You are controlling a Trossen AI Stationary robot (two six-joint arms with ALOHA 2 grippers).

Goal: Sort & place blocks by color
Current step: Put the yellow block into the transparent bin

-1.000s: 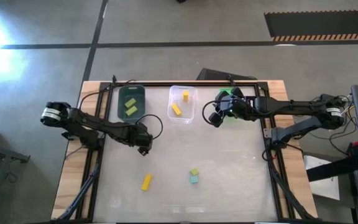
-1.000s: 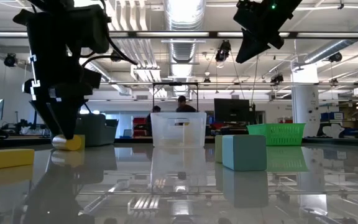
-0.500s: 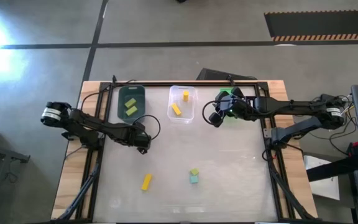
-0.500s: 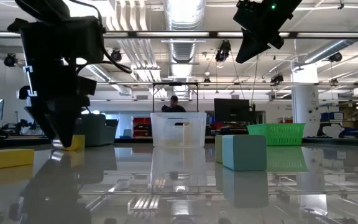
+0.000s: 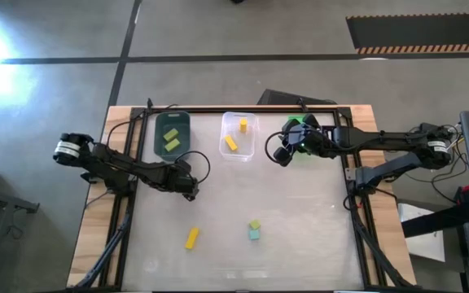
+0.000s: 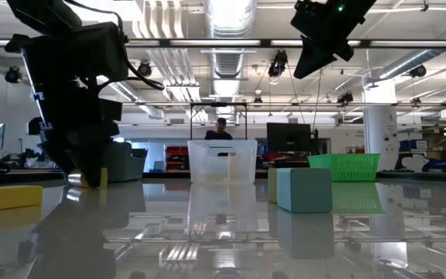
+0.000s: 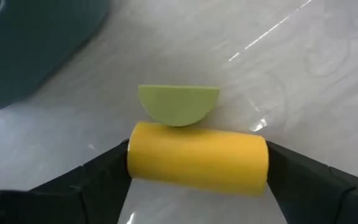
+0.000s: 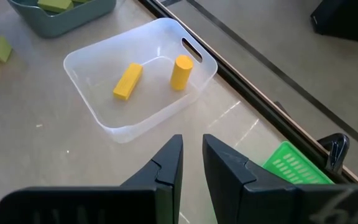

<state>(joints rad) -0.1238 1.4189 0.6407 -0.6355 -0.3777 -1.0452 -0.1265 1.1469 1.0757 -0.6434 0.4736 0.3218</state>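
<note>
My left gripper (image 5: 187, 189) is low over the table's left middle, open and closing on a yellow cylinder block (image 7: 197, 163). A pale green half-round block (image 7: 178, 104) lies flat on the table against the cylinder's far side. In the low view only a sliver of the cylinder (image 6: 100, 177) shows beside the gripper (image 6: 84, 172). A yellow bar (image 5: 191, 237), a pale green cube (image 5: 254, 225) and a teal cube (image 5: 254, 234) lie near the table's near edge. My right gripper (image 5: 279, 155) hangs high and shut between the clear bin and the green bin, touching nothing. My left gripper is closing on the yellow cylinder block from its two round ends (image 7: 133, 163), one finger (image 7: 98, 177) at each. The fingers come from above, slanting down, and the cylinder lies level across the gap between them. It sits at table height.
The dark teal bin (image 5: 172, 134) holds two yellow-green blocks and its wall (image 7: 36, 43) is close beyond the left gripper. The clear bin (image 5: 239, 134) holds two yellow blocks (image 8: 128, 81). The green bin (image 5: 298, 129) lies partly under the right arm. There is bare table in the middle and right.
My left gripper has shifted a little toward the far edge and come down over the yellow cylinder. In the low view the cylinder showed whole below the fingertips and now shows only as a sliver. My right arm has kept still.
</note>
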